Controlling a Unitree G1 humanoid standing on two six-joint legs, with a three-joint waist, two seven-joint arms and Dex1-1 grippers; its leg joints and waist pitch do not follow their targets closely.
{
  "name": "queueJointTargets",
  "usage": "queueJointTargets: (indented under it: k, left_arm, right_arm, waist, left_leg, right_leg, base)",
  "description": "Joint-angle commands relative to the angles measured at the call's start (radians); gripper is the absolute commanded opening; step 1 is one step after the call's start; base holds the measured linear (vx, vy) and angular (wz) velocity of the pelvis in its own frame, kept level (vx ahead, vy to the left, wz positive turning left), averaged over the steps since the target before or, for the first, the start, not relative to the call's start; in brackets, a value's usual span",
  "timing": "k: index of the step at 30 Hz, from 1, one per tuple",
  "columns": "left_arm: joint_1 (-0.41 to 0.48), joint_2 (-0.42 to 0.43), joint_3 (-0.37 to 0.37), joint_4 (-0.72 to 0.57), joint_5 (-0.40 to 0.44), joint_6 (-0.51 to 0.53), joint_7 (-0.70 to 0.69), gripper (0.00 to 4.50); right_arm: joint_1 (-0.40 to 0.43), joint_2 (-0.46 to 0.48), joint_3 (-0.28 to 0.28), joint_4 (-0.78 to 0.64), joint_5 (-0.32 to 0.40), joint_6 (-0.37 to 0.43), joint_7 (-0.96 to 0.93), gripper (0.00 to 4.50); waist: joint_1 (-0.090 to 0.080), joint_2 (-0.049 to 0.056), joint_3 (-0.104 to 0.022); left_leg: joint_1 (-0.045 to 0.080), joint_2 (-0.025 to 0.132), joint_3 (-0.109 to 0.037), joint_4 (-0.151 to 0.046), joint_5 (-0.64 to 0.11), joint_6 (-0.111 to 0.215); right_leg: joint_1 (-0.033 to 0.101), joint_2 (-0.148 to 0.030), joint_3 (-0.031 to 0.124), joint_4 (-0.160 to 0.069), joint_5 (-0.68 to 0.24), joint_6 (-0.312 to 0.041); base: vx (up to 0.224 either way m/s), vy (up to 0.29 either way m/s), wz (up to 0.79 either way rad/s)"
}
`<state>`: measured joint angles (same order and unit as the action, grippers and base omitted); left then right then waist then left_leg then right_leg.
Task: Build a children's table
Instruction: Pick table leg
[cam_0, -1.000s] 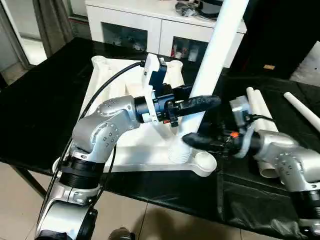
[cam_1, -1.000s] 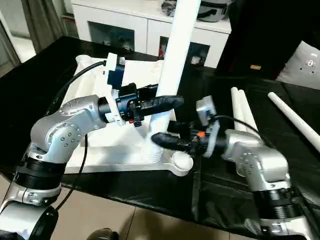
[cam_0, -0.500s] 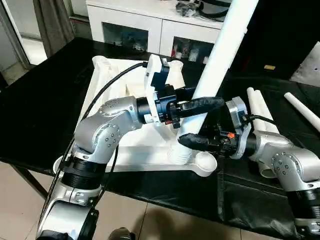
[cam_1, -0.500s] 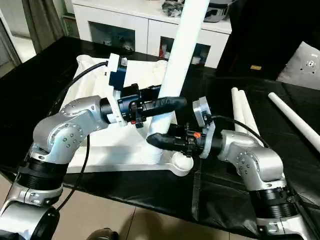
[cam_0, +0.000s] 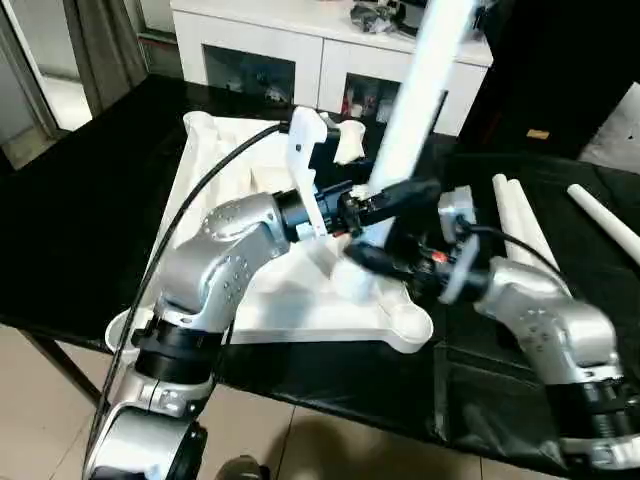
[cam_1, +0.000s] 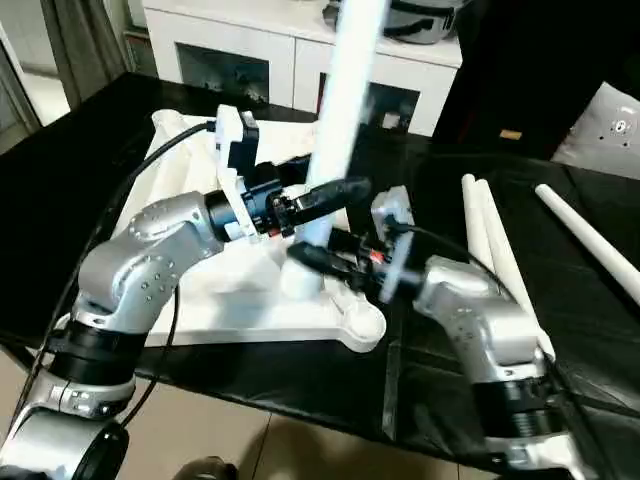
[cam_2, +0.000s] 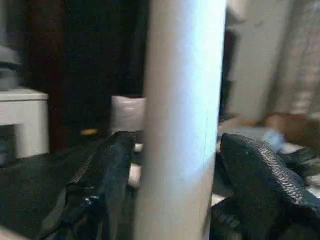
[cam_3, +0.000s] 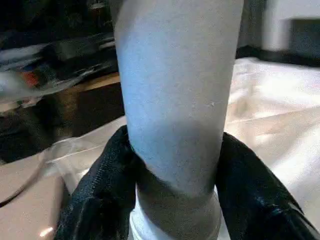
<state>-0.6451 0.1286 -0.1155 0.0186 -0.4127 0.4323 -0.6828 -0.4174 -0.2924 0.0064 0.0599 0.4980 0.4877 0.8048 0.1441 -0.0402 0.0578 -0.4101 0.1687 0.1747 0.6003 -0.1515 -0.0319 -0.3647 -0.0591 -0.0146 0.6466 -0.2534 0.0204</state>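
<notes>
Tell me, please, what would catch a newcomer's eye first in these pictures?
The tall white leg is held upright above the near part of the upturned white tabletop on the black table. Both hands meet at its lower part: the right hand clasps it just above its base, and the left hand has a black finger on either side, with a gap showing beside one. Three spare legs lie on the right.

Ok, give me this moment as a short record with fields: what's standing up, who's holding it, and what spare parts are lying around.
upright part: long white tapered plastic leg, foot held above the white plastic table top
table top: white square plastic top, ribbed underside up, on the black-covered table
left gripper: fingers either side of the leg, a gap showing at one finger
right gripper: fingers against the leg near its foot
spare parts: three white legs lying on the right
background: white cabinet with glass doors
</notes>
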Motion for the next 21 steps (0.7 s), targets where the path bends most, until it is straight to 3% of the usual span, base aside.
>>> queueJointTargets:
  k: [1, 4, 6, 9, 12, 15, 21]
  left_arm:
    - [0.000, -0.024, -0.024, 0.009, 0.059, -0.027, 0.071, 3.43]
    - [-0.006, -0.066, -0.040, 0.032, 0.143, -0.074, 0.202, 3.44]
    - [-0.006, -0.091, -0.050, 0.041, 0.182, -0.096, 0.257, 3.44]
    - [-0.004, -0.137, -0.047, 0.042, 0.190, -0.095, 0.310, 3.44]
    - [-0.004, -0.149, -0.061, 0.046, 0.213, -0.099, 0.327, 3.44]
    - [-0.009, -0.162, -0.071, 0.060, 0.240, -0.108, 0.355, 3.09]
    - [-0.014, -0.174, -0.062, 0.083, 0.261, -0.118, 0.392, 2.82]
  right_arm:
    - [-0.027, 0.024, -0.023, 0.013, -0.030, -0.038, -0.083, 1.90]
    - [-0.037, 0.068, -0.034, 0.050, -0.057, -0.075, -0.161, 1.90]
    - [-0.038, 0.085, -0.029, 0.057, -0.074, -0.092, -0.188, 1.90]
    - [-0.039, 0.104, -0.020, 0.061, -0.095, -0.107, -0.218, 1.90]
    - [-0.042, 0.119, -0.019, 0.071, -0.108, -0.117, -0.242, 1.90]
    - [-0.042, 0.135, -0.014, 0.084, -0.124, -0.133, -0.270, 1.90]
    - [-0.036, 0.147, -0.001, 0.089, -0.141, -0.146, -0.287, 1.90]
  waist:
    - [-0.004, 0.005, -0.071]
    - [-0.003, 0.006, -0.072]
    - [-0.001, 0.001, -0.072]
    - [-0.002, 0.002, -0.073]
    - [-0.003, 0.003, -0.071]
    - [-0.006, 0.005, -0.071]
    - [-0.005, 0.009, -0.071]
  left_leg:
    - [0.042, 0.062, -0.022, -0.073, -0.165, -0.031]
    - [0.043, 0.063, -0.022, -0.073, -0.161, -0.033]
    - [0.040, 0.062, -0.022, -0.071, -0.153, -0.026]
    - [0.038, 0.061, -0.023, -0.070, -0.136, -0.021]
    - [0.038, 0.060, -0.023, -0.071, -0.154, -0.017]
    - [0.040, 0.062, -0.024, -0.074, -0.165, -0.024]
    - [0.041, 0.061, -0.025, -0.075, -0.178, -0.032]
  right_leg:
    - [0.025, -0.082, 0.027, -0.071, 0.063, -0.211]
    - [0.024, -0.082, 0.027, -0.071, 0.080, -0.208]
    - [0.027, -0.083, 0.028, -0.071, 0.103, -0.199]
    - [0.029, -0.081, 0.027, -0.069, 0.137, -0.195]
    - [0.028, -0.081, 0.028, -0.073, 0.110, -0.190]
    - [0.025, -0.080, 0.028, -0.075, 0.097, -0.185]
    - [0.025, -0.079, 0.028, -0.074, 0.107, -0.181]
  base:
    - [0.000, 0.000, 0.00]
    - [0.000, 0.000, 0.00]
    - [0.000, 0.000, 0.00]
    - [0.000, 0.000, 0.00]
    - [0.000, 0.000, 0.00]
    - [0.000, 0.000, 0.00]
    - [0.000, 0.000, 0.00]
